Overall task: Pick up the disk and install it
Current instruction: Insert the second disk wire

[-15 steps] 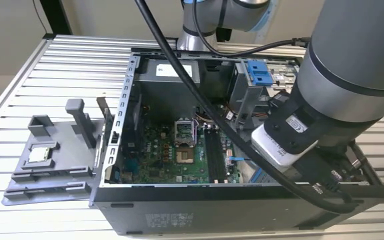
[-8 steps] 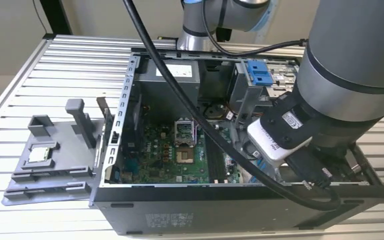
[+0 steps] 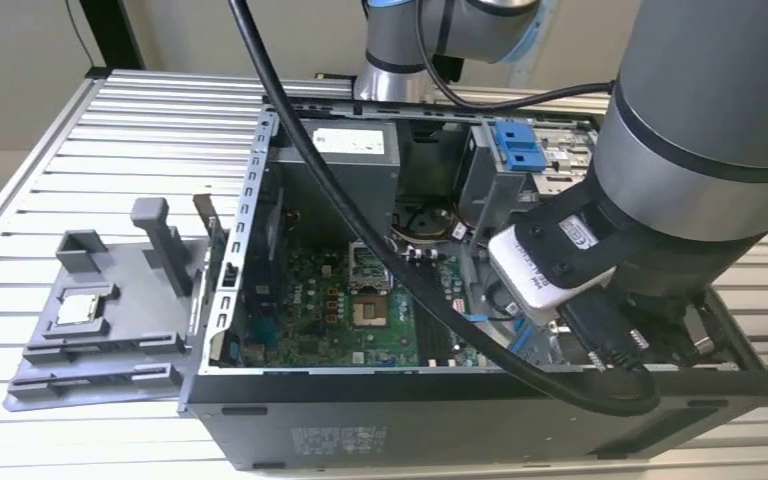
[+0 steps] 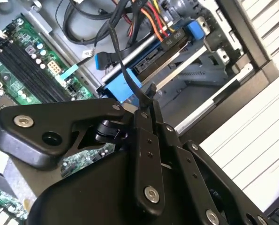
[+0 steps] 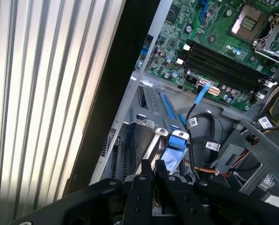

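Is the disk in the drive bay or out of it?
In, at least partly: the second wrist view shows the disk lying inside the drive bay, just beyond the hand. Fully seated: cannot tell.

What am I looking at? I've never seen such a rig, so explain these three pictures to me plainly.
The big grey tube is a robot arm. The exterior view comes from a camera off the arm; both wrist views come from cameras riding near its hand. On the slatted metal table lies an open computer case, its green circuit board showing. At the exterior view's left is a grey holder with a small square chip. The hand is inside the case, close to the disk, which sits in its blue frame among the drive rails. Whether the hand grips it I cannot tell.
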`<state>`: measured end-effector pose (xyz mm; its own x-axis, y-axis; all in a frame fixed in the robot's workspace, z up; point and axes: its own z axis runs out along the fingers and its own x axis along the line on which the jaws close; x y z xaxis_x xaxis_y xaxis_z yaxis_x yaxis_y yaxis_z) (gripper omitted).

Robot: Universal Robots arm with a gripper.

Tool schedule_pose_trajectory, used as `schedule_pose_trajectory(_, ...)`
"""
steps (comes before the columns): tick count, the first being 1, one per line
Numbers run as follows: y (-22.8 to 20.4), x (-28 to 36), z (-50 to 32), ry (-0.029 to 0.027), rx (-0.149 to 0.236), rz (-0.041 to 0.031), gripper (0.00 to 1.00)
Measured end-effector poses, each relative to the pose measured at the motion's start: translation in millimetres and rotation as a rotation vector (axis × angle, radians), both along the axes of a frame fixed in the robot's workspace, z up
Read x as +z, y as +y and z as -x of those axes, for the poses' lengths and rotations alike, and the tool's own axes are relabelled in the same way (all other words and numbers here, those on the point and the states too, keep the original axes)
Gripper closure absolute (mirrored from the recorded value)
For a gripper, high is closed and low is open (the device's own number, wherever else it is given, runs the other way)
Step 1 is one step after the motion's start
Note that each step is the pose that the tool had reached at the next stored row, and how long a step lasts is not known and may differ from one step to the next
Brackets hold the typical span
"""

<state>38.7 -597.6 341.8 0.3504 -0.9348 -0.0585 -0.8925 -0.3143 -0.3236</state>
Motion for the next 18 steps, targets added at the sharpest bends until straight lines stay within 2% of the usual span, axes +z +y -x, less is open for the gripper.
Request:
schedule_pose_trajectory(1,0.1,0.0,0.0,0.0132,-0.001,0.0002,1.0)
schedule_pose_trajectory(2,0.4,0.0,0.0,0.0231,-0.003,0.0001,1.0)
schedule_pose_trajectory(4,1.4,0.1,-0.1,0.0383,-0.007,0.0001,1.0)
schedule_pose_trajectory(5,2.1,0.0,0.0,0.0436,-0.009,0.0,1.0)
schedule_pose_trajectory(6,2.8,0.1,0.1,0.046,-0.01,-0.0001,1.0)
schedule_pose_trajectory(9,4.6,0.4,-0.1,0.0482,-0.011,-0.0017,1.0)
schedule_pose_trajectory(18,13.2,2.9,-0.1,0.0485,-0.015,-0.003,1.0)
